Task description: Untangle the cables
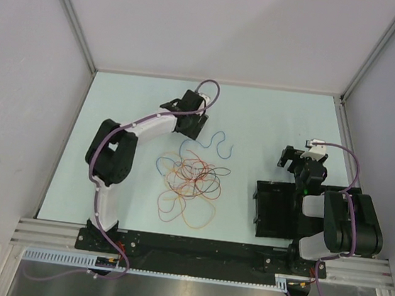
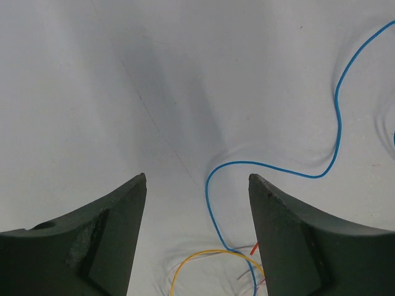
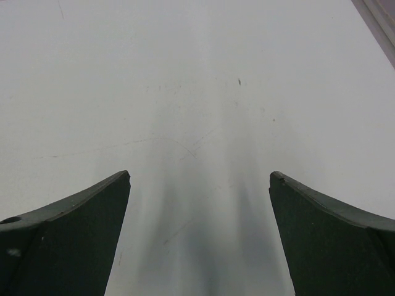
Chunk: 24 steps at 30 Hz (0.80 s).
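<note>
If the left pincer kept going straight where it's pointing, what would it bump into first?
Probably the blue cable, whose bend lies just ahead of the left pincer, with the table right beneath; depth is hard to judge.

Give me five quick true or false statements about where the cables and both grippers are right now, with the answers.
1. The blue cable runs between the fingers of the left gripper. True.
2. The right gripper is holding a cable. False: its fingers are apart over bare table, with no cable between them.
3. The left gripper is clamped fully shut. False: its fingers stand apart, and the blue cable lies loose between them.
4. Part of the blue cable lies beyond the tangle of cables, on its far side. True.
5. The tangle of cables lies under the right gripper. False: it lies mid-table, well to that gripper's left.
</note>
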Each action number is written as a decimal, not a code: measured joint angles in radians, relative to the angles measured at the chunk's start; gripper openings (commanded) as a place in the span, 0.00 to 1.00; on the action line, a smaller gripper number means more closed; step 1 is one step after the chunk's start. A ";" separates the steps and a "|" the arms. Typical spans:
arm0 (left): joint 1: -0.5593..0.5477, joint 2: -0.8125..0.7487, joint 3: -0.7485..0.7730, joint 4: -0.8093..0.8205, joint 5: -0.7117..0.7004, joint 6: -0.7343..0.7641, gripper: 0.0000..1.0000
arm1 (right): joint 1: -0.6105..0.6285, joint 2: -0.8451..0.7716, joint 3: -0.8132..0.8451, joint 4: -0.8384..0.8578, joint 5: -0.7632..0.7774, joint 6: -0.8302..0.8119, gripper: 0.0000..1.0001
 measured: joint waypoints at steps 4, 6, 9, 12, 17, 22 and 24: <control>-0.013 0.024 0.006 -0.006 0.010 0.053 0.72 | 0.000 0.002 0.000 0.000 0.000 0.000 1.00; -0.016 0.032 0.007 -0.006 0.025 0.073 0.72 | 0.000 0.002 0.000 0.000 0.000 0.000 1.00; -0.020 0.048 0.011 -0.005 0.040 0.094 0.64 | 0.000 0.003 0.000 0.000 0.000 0.000 1.00; -0.024 0.074 0.021 -0.005 0.056 0.112 0.64 | 0.000 0.003 0.000 0.000 0.000 0.000 1.00; -0.026 0.126 0.048 -0.005 0.064 0.132 0.63 | 0.000 0.003 0.000 0.000 0.000 0.000 1.00; -0.026 0.151 0.084 -0.013 0.073 0.150 0.58 | 0.000 0.003 0.000 0.000 0.000 0.000 1.00; -0.026 0.153 0.097 -0.018 0.078 0.150 0.58 | 0.000 0.003 0.000 0.000 0.000 0.000 1.00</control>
